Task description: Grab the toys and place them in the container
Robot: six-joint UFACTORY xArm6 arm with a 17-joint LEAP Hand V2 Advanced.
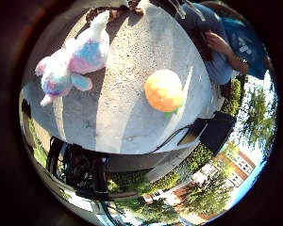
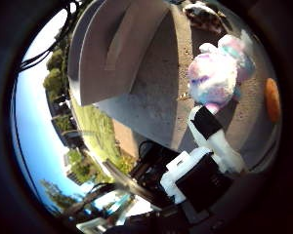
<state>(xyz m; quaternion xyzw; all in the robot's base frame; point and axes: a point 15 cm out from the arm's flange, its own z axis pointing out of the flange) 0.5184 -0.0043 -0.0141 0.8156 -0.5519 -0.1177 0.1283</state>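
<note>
Nearest to the palm is the robot hand itself: white and black parts, with one finger reaching out fairly straight over the grey concrete counter. It grips nothing, and its tip stops just short of the plush toy — though whether it touches the fur cannot be told.

The plush toy is a pastel animal, white with pink, blue and purple patches. It lies on the counter, and in the little-finger-side view it shows stretched out along the surface, its limbs spread.

Beside the plush toy in the thumb-side view, closer to the counter's edge, stands a pale container with a curved wall, sunlit on one side and shaded within. The plush toy lies outside it, near its wall.

Farther along the counter, well apart from the plush toy, rests a toy pineapple — round, orange and yellow with green leaves at one end. It sits in full sun and throws a shadow onto the concrete.

Past the counter's far edge sits a person in a blue top, touching none of the toys. Beyond are trees, brick buildings and blue sky.
</note>
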